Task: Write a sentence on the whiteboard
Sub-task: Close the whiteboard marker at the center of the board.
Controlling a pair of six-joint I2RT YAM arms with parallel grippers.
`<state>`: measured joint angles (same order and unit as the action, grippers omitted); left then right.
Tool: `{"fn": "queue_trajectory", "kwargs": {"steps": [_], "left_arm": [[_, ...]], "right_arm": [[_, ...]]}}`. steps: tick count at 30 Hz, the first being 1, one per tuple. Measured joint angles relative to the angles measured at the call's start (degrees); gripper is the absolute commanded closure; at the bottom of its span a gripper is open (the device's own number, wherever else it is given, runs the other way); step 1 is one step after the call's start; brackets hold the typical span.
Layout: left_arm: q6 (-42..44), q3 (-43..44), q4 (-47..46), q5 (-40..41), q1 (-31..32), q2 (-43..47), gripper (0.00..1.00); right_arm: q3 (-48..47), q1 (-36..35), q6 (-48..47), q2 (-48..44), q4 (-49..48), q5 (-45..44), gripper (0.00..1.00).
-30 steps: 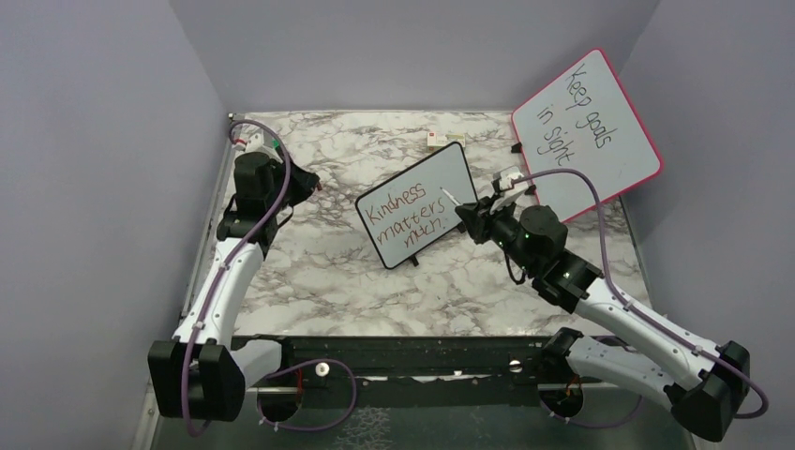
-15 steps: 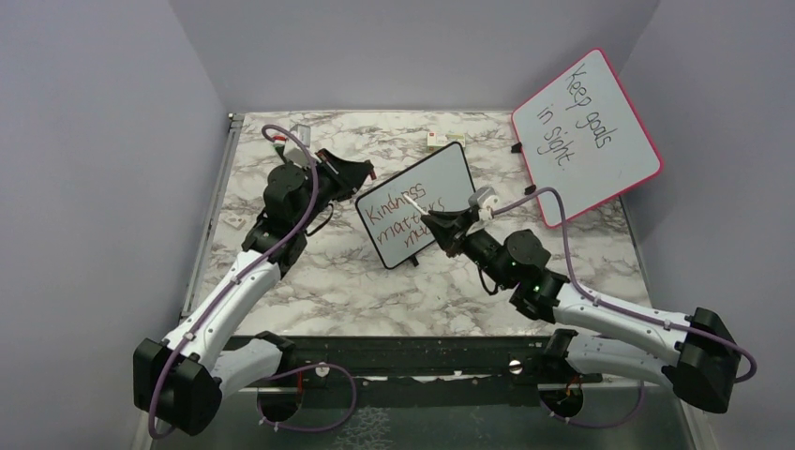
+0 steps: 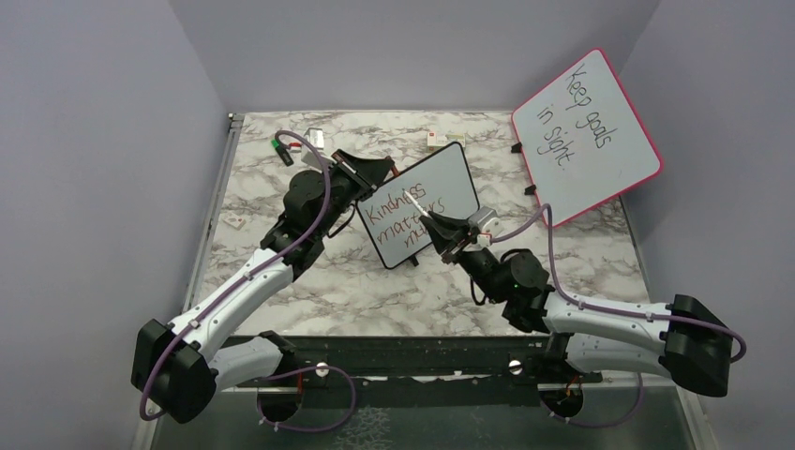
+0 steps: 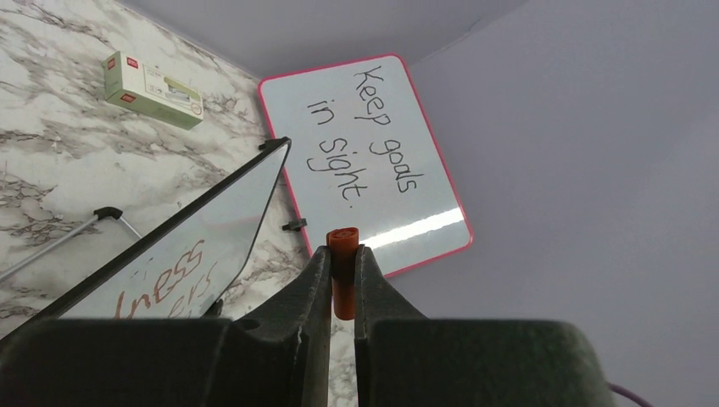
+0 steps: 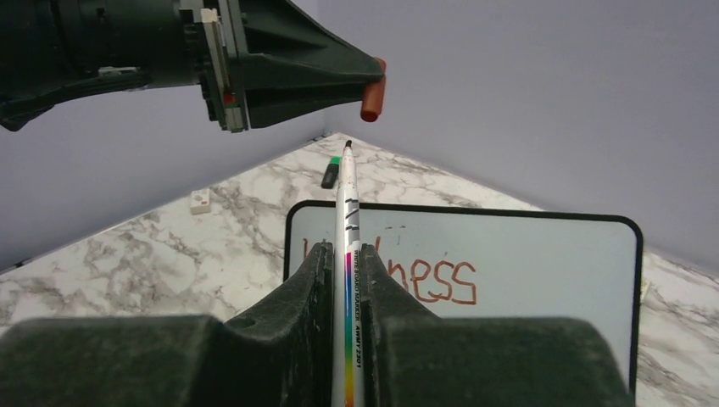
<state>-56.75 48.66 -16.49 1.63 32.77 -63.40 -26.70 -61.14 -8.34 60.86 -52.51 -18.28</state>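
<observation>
right gripper (image 5: 346,251) clenches the marker (image 5: 348,203), left gripper (image 4: 342,252) pinches its red-brown cap (image 4: 343,236) — the sentence (image 3: 405,217) looks finished, so recapping is the step — cap and tip (image 5: 348,147) need lining up.

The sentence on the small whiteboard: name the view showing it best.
Top external: only there do all three lines of the sentence show, partly covered. Left wrist catches two word ends; right wrist, mostly "ness".

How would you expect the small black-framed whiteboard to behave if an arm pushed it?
The whiteboard looks thin and flat, so probably stiff but light. It seems propped at a tilt on small feet, so a push may well tip it or slide it across the smooth marble table.
</observation>
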Motion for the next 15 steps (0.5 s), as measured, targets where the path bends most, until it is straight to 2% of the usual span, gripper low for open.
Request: {"fn": "queue_trajectory", "kwargs": {"steps": [15], "left_arm": [[-5.51, -1.2, -1.55, 1.27, 1.07, 0.02, 1.0]], "right_arm": [[0.39, -0.42, -2.29, 2.45, -4.04, -3.39, 0.99]]}}
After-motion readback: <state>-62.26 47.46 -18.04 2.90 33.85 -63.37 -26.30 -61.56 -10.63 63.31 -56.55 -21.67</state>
